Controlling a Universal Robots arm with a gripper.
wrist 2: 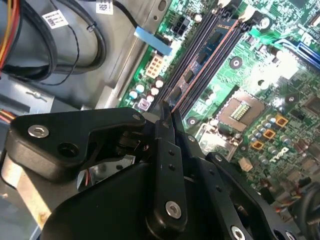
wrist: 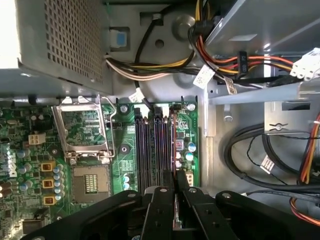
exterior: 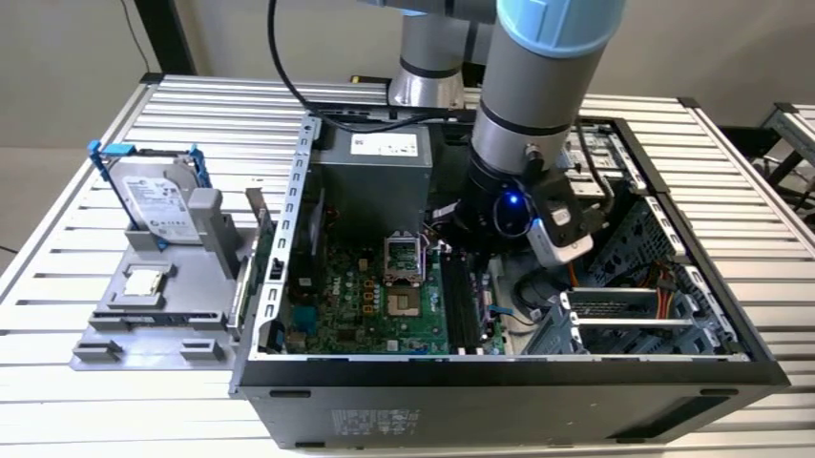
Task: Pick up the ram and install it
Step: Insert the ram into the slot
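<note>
Second wrist view shows the tool (wrist 2: pixel 167 112) clamped on the ram (wrist 2: pixel 212 47), which lies along a black slot (wrist 2: pixel 197 60) of the motherboard (wrist 2: pixel 260 80), so a good seating needs, I judge, even downward pressure with the stick upright.

A slatted metal table (exterior: pixel 76 401) of pale ribbed aluminium spans the exterior view from edge to edge. An open black computer case (exterior: pixel 510 401) lies directly on it, taking the centre and right of the frame. At centre left, touching the case's side, a grey plastic fixture (exterior: pixel 153 334) rests on the slats, carrying an upright silver hard drive (exterior: pixel 159 205) and a small square chip (exterior: pixel 144 282).
</note>
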